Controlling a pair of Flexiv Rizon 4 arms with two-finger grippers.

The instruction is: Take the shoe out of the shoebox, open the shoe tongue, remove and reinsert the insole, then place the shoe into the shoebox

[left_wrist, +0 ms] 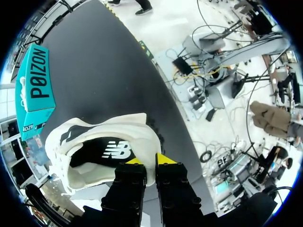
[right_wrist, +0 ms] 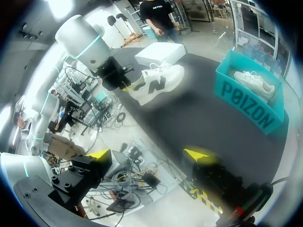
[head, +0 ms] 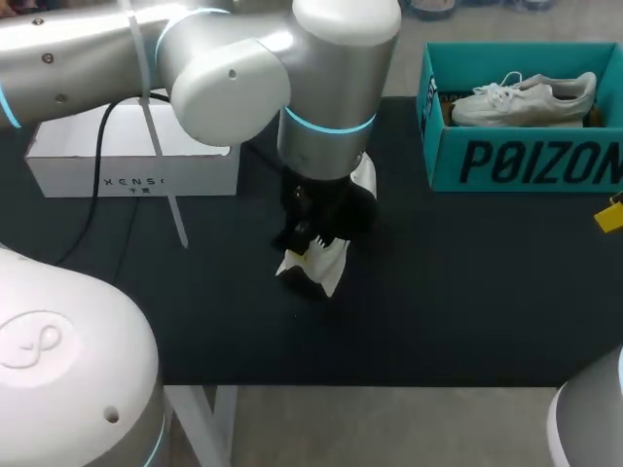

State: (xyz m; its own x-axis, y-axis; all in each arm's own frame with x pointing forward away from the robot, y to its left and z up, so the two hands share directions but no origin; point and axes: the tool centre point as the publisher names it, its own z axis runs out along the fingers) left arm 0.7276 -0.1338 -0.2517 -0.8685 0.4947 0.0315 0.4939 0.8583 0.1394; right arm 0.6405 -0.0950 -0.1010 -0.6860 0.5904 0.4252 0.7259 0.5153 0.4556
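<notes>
A white shoe (head: 323,265) is held above the black table near the middle, largely hidden under my left arm. My left gripper (head: 310,241) is shut on the shoe's heel rim. In the left wrist view, the yellow-tipped gripper (left_wrist: 150,161) pinches the rim of the shoe (left_wrist: 94,130), and the black insole (left_wrist: 111,152) shows inside. The teal shoebox (head: 506,161) stands at the back right with a second white shoe (head: 526,99) in it. My right gripper (right_wrist: 149,153) hangs open and empty off the table's right side, far from the shoe (right_wrist: 154,85).
A white closed box (head: 136,161) sits at the back left with a black cable running past it. The table's front edge (head: 389,385) is near the shoe. The yellow tip of my right gripper (head: 610,214) shows at the right edge.
</notes>
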